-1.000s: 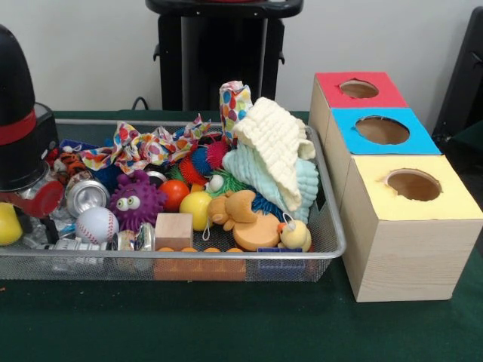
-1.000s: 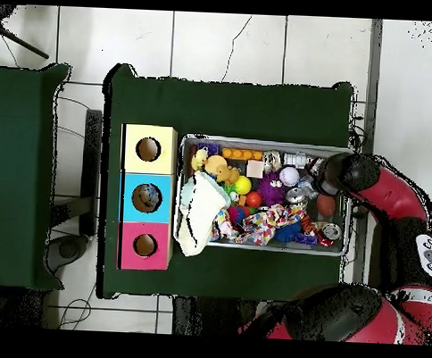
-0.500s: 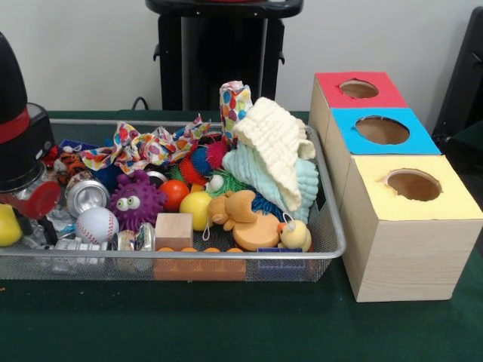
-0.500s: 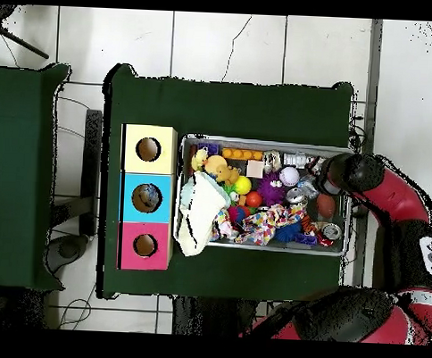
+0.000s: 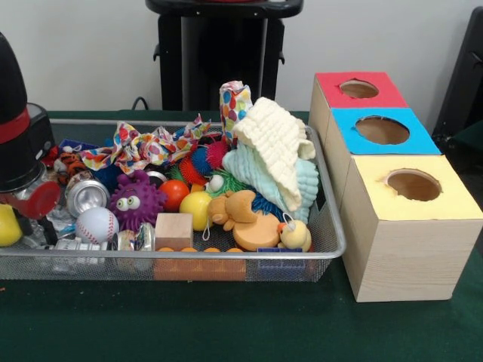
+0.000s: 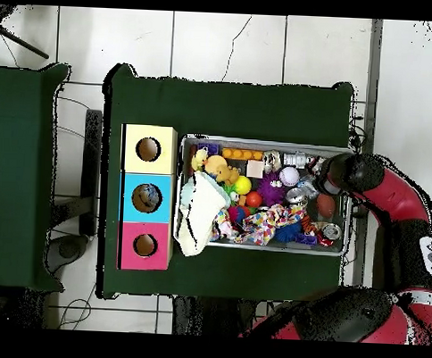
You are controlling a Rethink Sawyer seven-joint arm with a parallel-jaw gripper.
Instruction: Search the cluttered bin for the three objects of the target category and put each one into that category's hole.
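A wire mesh bin (image 5: 332, 226) (image 6: 268, 142) is piled with toys, cloths and crushed cans. My gripper (image 5: 26, 197) (image 6: 327, 183) is low in the bin's left end in the front view, under the black and red wrist; its tips are hidden among the clutter. Close beside it lie a crushed silver can (image 5: 87, 196), a baseball (image 5: 96, 224) and a purple spiky ball with eyes (image 5: 136, 200). Three wooden boxes stand right of the bin, with holes in red (image 5: 359, 89), blue (image 5: 383, 130) and yellow (image 5: 413, 184) tops.
Also in the bin are a wooden block (image 5: 173, 230), a yellow ball (image 5: 195, 208), an orange plush toy (image 5: 243, 219), a small yellow duck (image 5: 294, 235), folded pale cloths (image 5: 275, 154) and a spotted fabric strip (image 5: 147, 145). A black stand (image 5: 223, 53) rises behind.
The arm's end has shifted slightly towards the left edge of the front view. The bin's contents have not moved.
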